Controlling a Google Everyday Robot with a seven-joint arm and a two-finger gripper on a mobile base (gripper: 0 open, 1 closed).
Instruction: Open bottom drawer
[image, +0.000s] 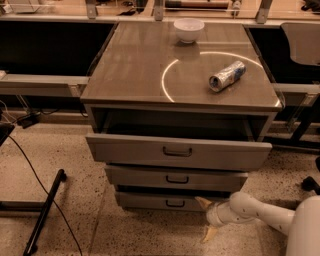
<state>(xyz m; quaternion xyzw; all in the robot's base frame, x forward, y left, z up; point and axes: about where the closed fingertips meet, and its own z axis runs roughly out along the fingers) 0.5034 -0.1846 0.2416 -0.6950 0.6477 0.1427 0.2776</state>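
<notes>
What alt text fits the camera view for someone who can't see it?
The robot's gripper, fingers open, hovers low at the bottom drawer, right of its handle. The top drawer is pulled out; a bowl and a tipped can rest on the cabinet.

White bowl (188, 29), can (227, 76) on its side

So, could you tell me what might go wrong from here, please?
The gripper sits low, right of the bottom drawer's handle, fingers open, so it might close on nothing or catch the drawer front. The middle drawer juts out above, so the arm could bump it. A jolt might roll the can lying on the cabinet top.
</notes>
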